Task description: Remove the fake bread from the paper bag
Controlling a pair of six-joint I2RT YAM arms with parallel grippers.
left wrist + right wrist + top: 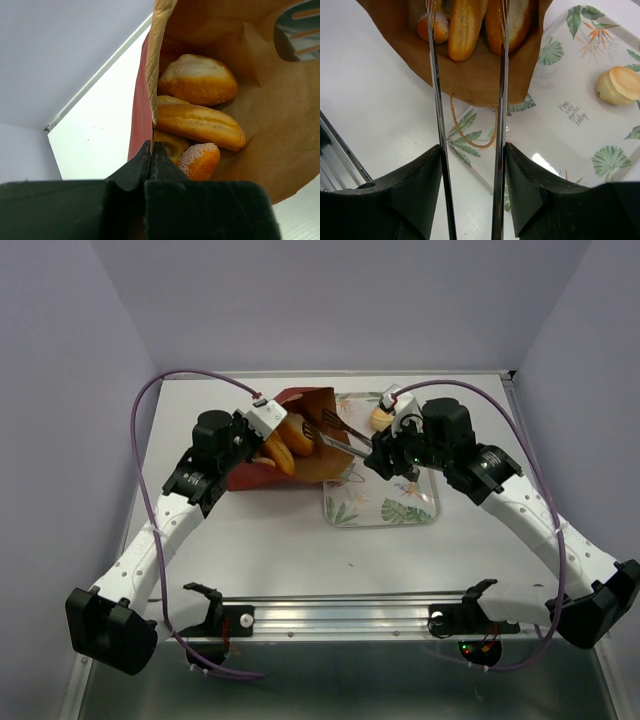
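At the left of the worktop [270, 540], the left tool [151, 152] is pinched tight on the rim of the paper bag [280, 130]. The bag lies on its side, dark red outside and brown inside, its mouth turned toward the right arm. Inside it sits fake bread [200, 125]: a long loaf, a rounder roll [200, 80], a sugar-speckled piece [200, 161] and another, partly hidden. Metal tongs [436, 100] reach into the bag's mouth, their tips still short of the pieces. The right tool [472, 160] clasps the tongs at a middling width. Farther right, a leaf-patterned tray [570, 145] carries one pale bun [619, 85], and the bag's mouth overlaps the tray's edge.
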